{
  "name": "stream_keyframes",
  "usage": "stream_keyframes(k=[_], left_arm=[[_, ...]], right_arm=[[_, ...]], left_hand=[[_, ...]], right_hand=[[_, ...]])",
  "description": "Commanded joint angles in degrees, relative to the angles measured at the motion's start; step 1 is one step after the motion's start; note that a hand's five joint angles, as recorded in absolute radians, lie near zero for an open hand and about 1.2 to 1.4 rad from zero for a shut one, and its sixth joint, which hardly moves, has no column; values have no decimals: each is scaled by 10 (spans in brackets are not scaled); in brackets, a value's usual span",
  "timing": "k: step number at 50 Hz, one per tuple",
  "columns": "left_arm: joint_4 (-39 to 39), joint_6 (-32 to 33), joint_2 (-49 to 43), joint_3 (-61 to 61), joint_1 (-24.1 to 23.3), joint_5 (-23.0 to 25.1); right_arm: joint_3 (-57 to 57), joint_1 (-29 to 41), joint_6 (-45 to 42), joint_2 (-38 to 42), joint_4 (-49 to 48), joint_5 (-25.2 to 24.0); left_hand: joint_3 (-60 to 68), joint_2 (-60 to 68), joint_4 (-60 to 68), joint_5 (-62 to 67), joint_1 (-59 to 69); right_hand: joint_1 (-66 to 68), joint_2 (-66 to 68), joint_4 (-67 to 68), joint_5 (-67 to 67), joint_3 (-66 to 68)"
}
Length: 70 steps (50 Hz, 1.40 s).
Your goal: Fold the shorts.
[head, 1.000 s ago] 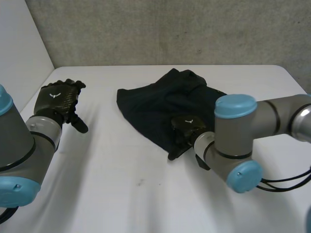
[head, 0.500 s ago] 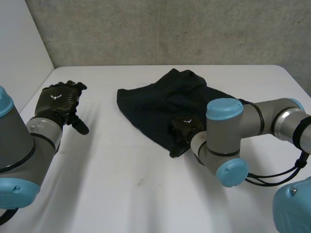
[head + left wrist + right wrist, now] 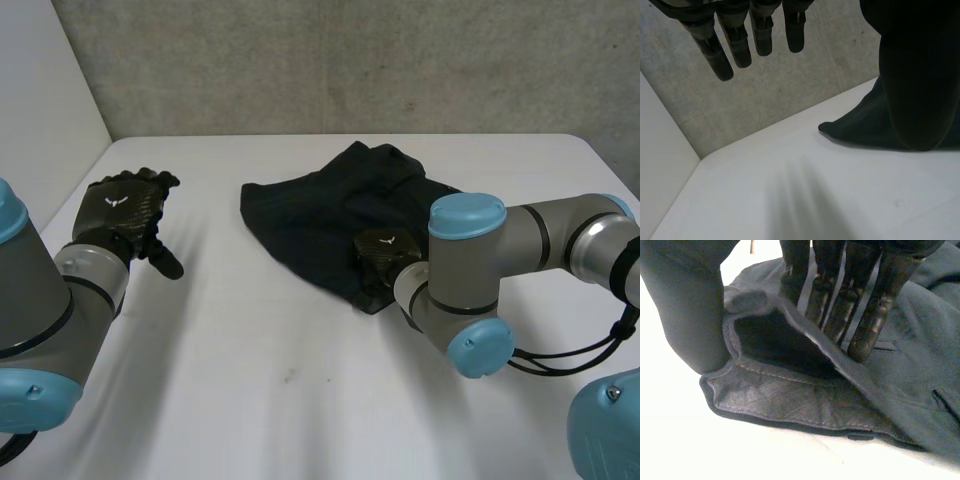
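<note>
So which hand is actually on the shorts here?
The right hand: its fingers lie on the shorts at their near edge. The left hand hangs open over bare table, apart from them.

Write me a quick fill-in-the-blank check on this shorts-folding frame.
The shorts lie on a ___ table. The right hand has its fingers on the ___. The left hand, apart from the cloth, holds ___.
Missing words: white; shorts; nothing.
</note>
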Motion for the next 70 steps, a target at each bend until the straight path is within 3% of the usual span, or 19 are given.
stream_keyframes(k=[1, 10, 20, 31, 36, 44, 60, 65, 70], left_arm=[[1, 0, -3, 3, 2, 9], [38, 4, -52, 40, 2, 52], [94, 4, -159, 111, -7, 64], [71, 5, -308, 215, -48, 97], [47, 38, -313, 219, -50, 130], [47, 93, -312, 223, -43, 131], [47, 91, -407, 362, -51, 119], [45, 92, -427, 388, -61, 115], [28, 92, -397, 374, -59, 114]], right_arm=[[-3, -2, -8, -36, 12, -5], [19, 4, -115, -170, 80, -43], [54, 7, -222, -243, 187, -51], [107, -1, -223, -294, 190, -51], [125, -2, -222, -295, 172, -50], [133, -2, -220, -302, 168, -50], [195, -5, -217, -382, 171, -53], [216, -42, -219, -399, 169, -58], [218, -74, -226, -396, 167, -58]], left_hand=[[-15, -12, -12, -9, -17], [-13, -10, -10, -7, -15], [-17, -14, -14, -11, -19], [10, 13, 13, 16, 8], [29, 32, 32, 35, 27], [40, 44, 44, 46, 39], [319, 323, 323, 325, 318], [665, 669, 669, 672, 664], [666, 669, 669, 672, 664]], right_hand=[[326, 253, 256, 413, 257], [326, 253, 256, 413, 257], [326, 253, 256, 413, 257], [326, 253, 256, 413, 257], [326, 253, 256, 413, 257], [326, 253, 256, 413, 257], [326, 253, 256, 413, 257], [326, 253, 256, 413, 257], [326, 253, 256, 413, 257]])
